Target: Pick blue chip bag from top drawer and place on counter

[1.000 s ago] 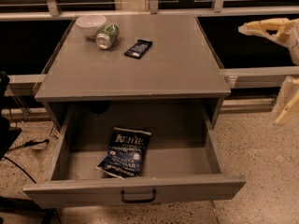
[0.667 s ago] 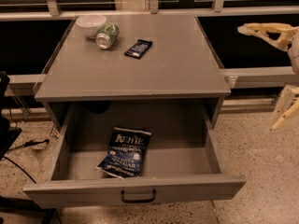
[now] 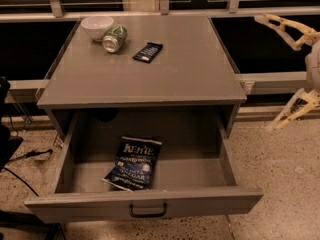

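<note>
In the camera view, the only thing that has changed is the cream-coloured two-finger tool [image 3: 264,73] at 3 o'clock, out beyond the right edge of the cabinet. Compared with one second ago, its lower finger has reached a little more to the left, toward the cabinet's corner. The upper finger [image 3: 285,26] is almost where it was. The two fingers stand very wide apart with nothing between them, so the tool holds nothing.

The dark navy crinkly foil chip bag with white lettering [image 3: 134,163] has not moved. It lies flat on the floor of the wide shallow grey top drawer [image 3: 145,203], which is pulled open, at about 7 o'clock from the centre, well apart from the tool. The smooth grey square desk [image 3: 165,79] above carries a white bowl [image 3: 97,27], a green can [image 3: 114,38] lying on its side and a small flat dark wrapper [image 3: 148,52], all toward 11 o'clock, as before.

I judge that the approach has only begun. The pick is not yet done, and the tool must come down and to the left into the drawer.
</note>
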Controlling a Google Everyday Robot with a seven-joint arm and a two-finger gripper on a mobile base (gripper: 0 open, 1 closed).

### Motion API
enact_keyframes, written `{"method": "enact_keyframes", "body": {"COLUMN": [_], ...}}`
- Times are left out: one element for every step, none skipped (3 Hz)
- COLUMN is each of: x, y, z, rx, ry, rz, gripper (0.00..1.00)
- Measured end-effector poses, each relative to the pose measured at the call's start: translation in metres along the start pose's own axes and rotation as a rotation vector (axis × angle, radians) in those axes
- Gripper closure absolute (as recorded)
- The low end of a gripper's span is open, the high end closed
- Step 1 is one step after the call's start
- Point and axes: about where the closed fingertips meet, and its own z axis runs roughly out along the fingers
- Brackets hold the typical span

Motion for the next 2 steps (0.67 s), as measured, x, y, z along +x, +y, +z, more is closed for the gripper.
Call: {"method": "enact_keyframes", "body": {"x": [-0.006,-0.013], "y": [0.003,0.009], "z": [-0.001,0.016], "rx": [0.022,0.079], "ry": [0.005,-0.036], "rz": [-0.048,-0.112], "gripper": [0.0,0.0]}}
